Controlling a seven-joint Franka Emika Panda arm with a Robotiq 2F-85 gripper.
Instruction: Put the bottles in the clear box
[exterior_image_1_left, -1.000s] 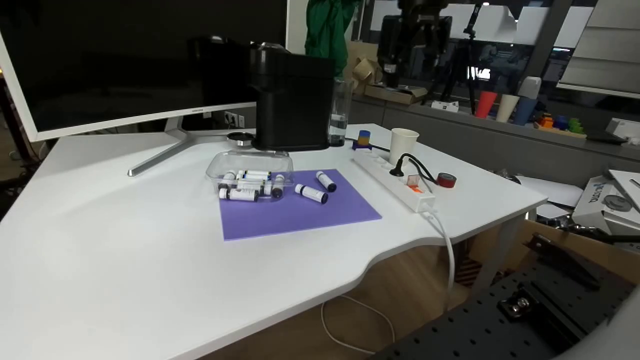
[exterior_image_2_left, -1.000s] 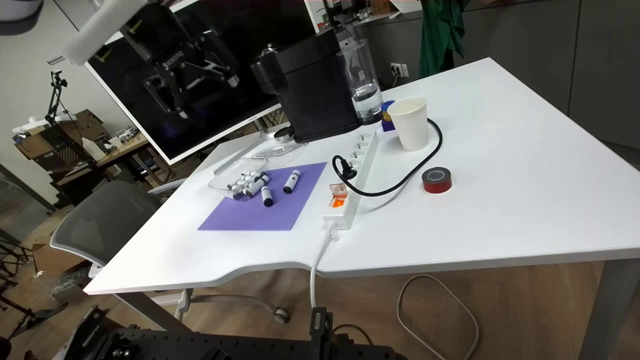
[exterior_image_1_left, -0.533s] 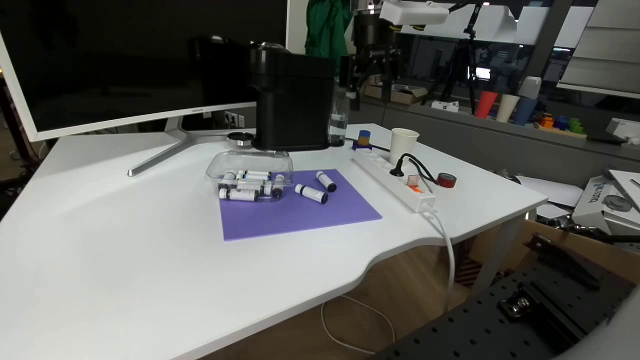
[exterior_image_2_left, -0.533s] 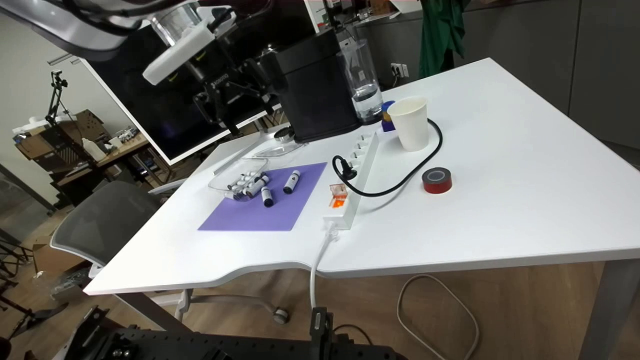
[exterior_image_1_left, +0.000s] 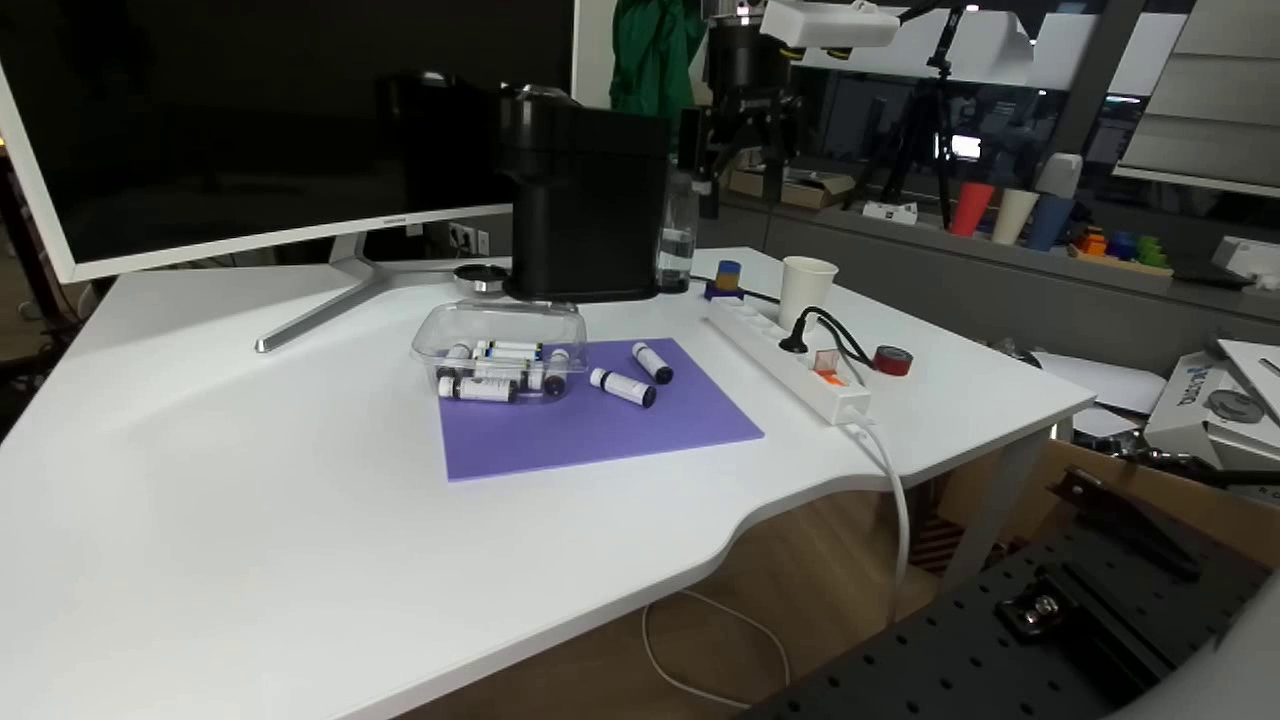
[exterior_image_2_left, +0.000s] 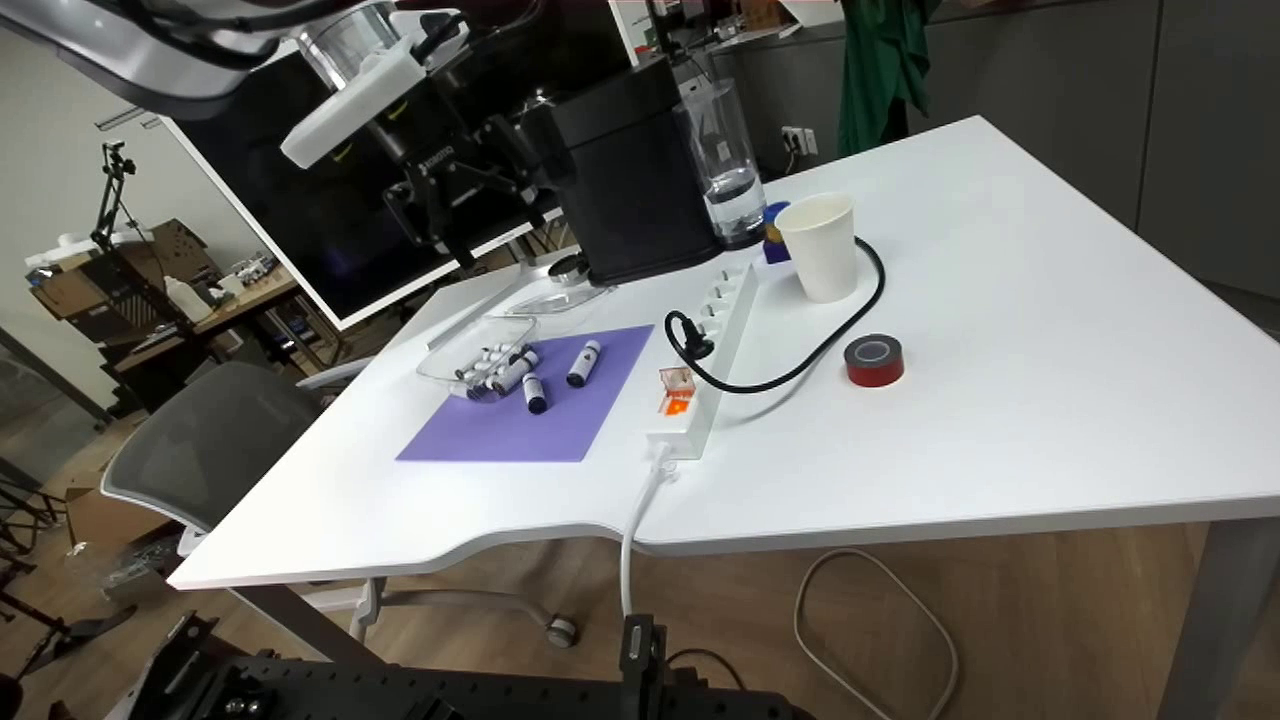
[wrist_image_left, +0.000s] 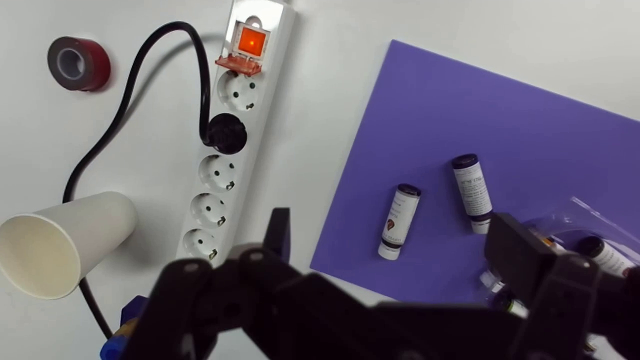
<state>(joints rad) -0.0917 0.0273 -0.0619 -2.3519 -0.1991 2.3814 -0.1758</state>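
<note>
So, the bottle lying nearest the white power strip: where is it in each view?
In an exterior view: the bottle is about at the picture's centre, on the purple mat.
In an exterior view: the bottle is slightly left of centre, at mid-height.
Wrist view: the bottle is right of centre, slightly below the middle.
Shared landmark: the white power strip, right of the bottle in both exterior views, left of it in the wrist view.

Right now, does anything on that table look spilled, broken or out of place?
I see nothing spilled or broken. Two bottles lie loose on the mat, outside the box, while others lie jumbled inside it. The flap on the power strip stands open beside the lit switch, odd for what seems a cover.
</note>
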